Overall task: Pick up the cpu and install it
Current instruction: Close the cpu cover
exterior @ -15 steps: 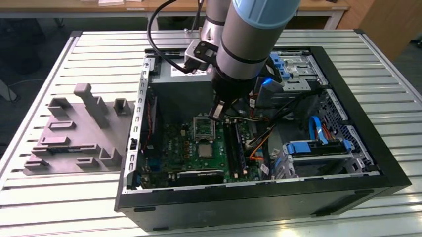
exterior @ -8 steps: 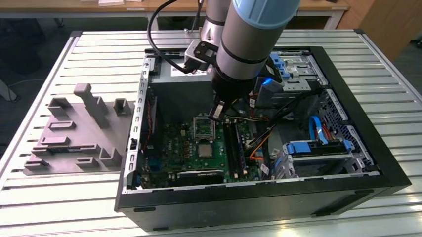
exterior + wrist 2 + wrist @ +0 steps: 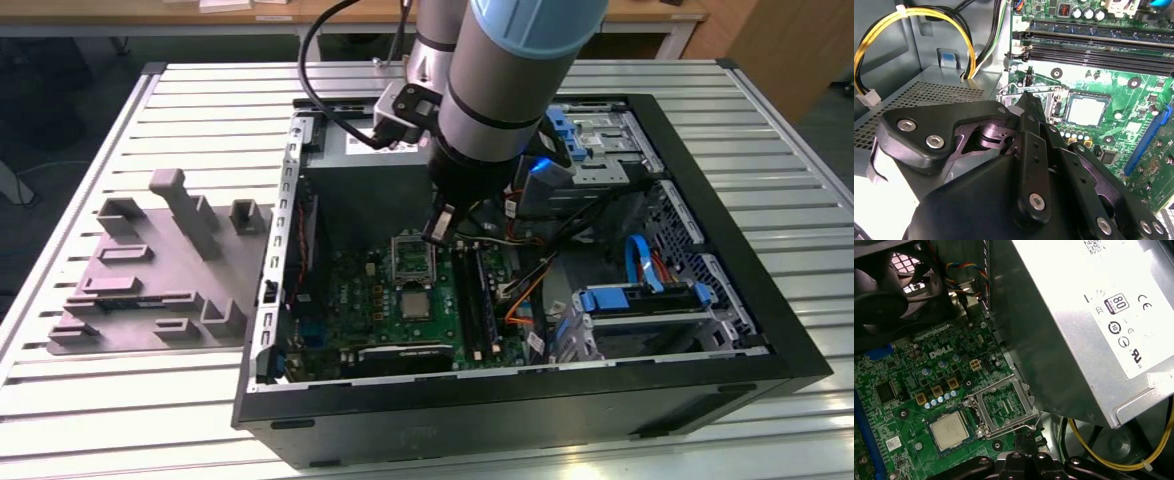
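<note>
The cpu (image 3: 948,430) already sits flat in its socket on the motherboard (image 3: 909,385), with the load frame (image 3: 1004,407) hinged open beside it toward the power supply (image 3: 1079,315). Keep your gripper (image 3: 1026,100) square over the frame's lever. The fingers look pressed together, empty, and the arm (image 3: 514,80) reaches steeply down into the case (image 3: 747,290).
</note>
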